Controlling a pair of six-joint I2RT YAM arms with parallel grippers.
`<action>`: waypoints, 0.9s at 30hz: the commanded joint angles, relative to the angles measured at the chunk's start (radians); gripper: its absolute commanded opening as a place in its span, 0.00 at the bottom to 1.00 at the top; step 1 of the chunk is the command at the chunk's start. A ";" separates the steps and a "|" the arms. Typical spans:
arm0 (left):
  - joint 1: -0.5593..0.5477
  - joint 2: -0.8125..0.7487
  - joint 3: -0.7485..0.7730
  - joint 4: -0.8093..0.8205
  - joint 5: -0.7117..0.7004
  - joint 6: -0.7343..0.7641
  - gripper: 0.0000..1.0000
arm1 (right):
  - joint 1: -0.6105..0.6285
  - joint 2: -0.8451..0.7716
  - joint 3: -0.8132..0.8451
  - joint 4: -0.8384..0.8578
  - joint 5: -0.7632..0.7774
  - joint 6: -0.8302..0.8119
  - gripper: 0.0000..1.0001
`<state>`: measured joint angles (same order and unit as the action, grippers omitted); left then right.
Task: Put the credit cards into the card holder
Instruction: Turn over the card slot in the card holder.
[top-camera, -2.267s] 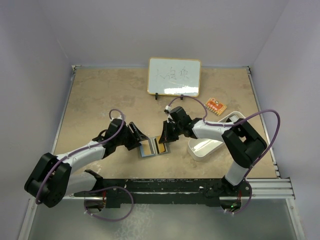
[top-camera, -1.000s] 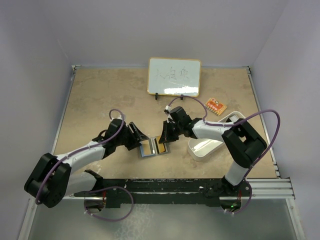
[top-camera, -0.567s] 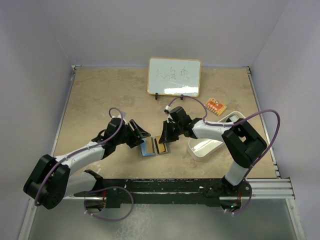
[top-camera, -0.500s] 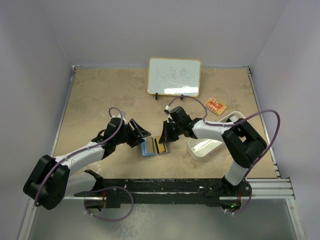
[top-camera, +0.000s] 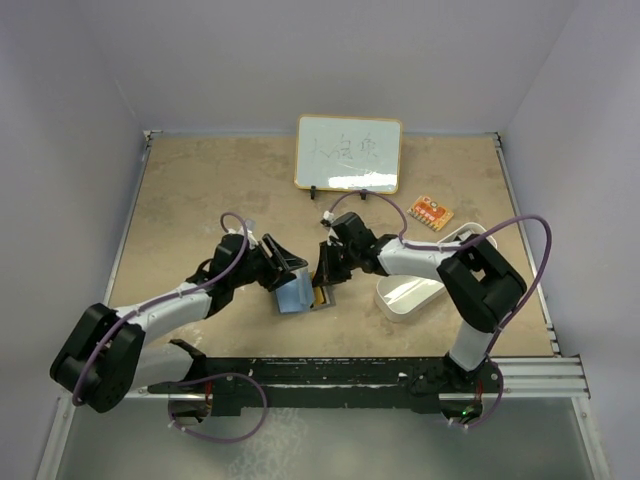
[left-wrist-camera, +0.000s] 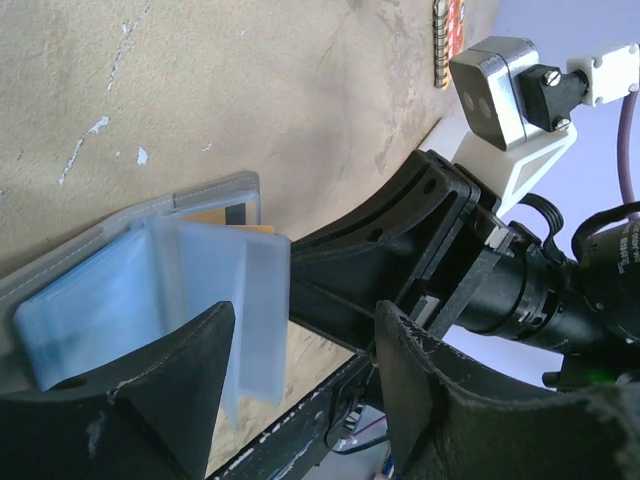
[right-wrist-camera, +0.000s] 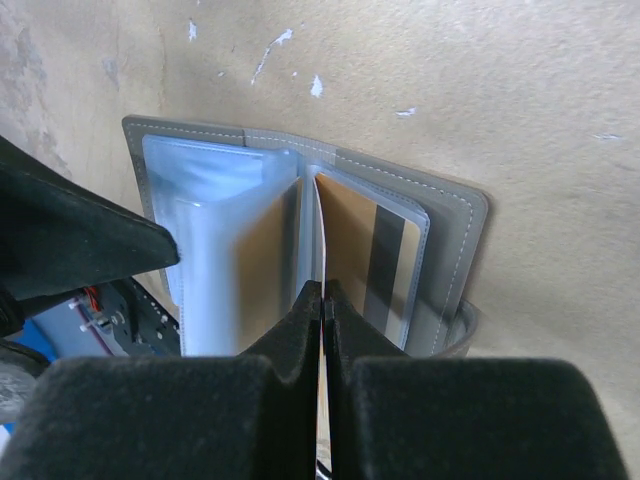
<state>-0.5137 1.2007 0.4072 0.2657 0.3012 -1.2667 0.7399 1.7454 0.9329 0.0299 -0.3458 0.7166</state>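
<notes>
My right claw (right-wrist-camera: 322, 292) pinches a page (right-wrist-camera: 321, 225) of the wallet (right-wrist-camera: 470, 232), I think. My left claw (left-wrist-camera: 305, 322) is spread beside it. I'd fold slowly.

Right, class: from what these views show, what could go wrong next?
The right gripper pinches one clear sleeve upright; pulling could tear it or drag the loose card holder. The left gripper, open around an edge of the blue sleeves, might let them flop shut over the orange-gold card.

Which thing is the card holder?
Find the whiteboard at the table's far edge. Nearer, between the left gripper and right gripper, lies the card holder. Unlike the white tray beside it, it's grey and open like a book.
</notes>
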 joint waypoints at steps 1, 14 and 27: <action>-0.006 0.017 -0.008 0.060 0.007 -0.002 0.56 | 0.025 0.024 0.031 0.000 -0.006 0.018 0.00; -0.006 0.061 0.000 0.080 0.016 0.010 0.56 | 0.024 -0.035 0.020 -0.089 0.034 -0.026 0.00; -0.006 0.046 0.011 -0.052 -0.050 0.076 0.45 | 0.024 -0.066 0.013 -0.109 0.059 -0.042 0.00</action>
<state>-0.5140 1.2751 0.4053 0.2512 0.2913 -1.2362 0.7605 1.7195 0.9424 -0.0483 -0.3264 0.6998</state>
